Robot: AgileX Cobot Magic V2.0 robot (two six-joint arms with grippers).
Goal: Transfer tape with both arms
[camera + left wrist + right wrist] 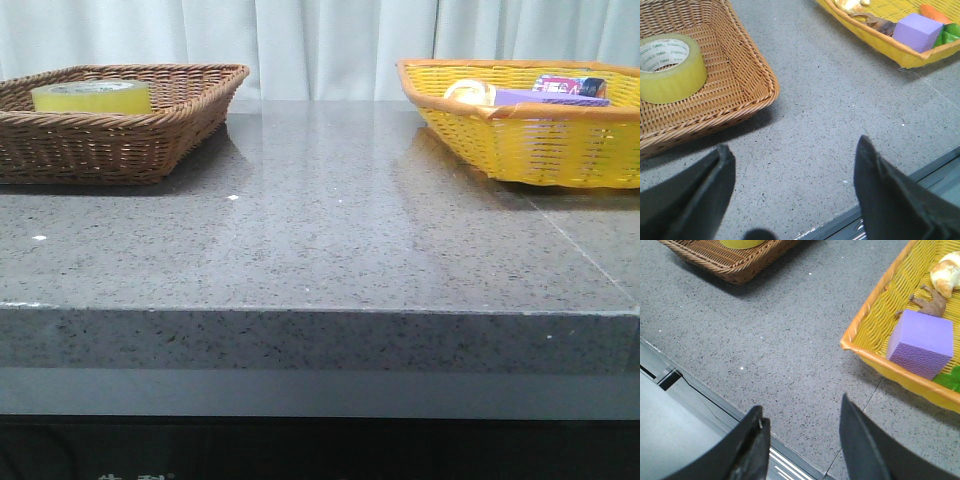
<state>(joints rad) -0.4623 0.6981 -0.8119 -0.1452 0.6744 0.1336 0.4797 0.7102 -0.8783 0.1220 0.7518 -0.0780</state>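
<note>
The yellow tape roll (92, 96) lies flat in the brown wicker basket (180, 112) at the far left. In the left wrist view the tape (670, 70) sits in that basket (740, 90), well away from my left gripper (792, 160), which is open and empty above the grey table near its front edge. My right gripper (802, 415) is open and empty above the table's front edge, beside the yellow basket (865, 347). A sliver of the tape (740, 243) shows in the right wrist view. Neither arm shows in the front view.
The yellow basket (520, 140) at the far right holds a purple block (920, 342), a bread roll (946, 270), a brown toy animal (930, 300), an orange carrot-like piece (935, 12), green items and a small box (570, 86). White curtains hang behind the table.
</note>
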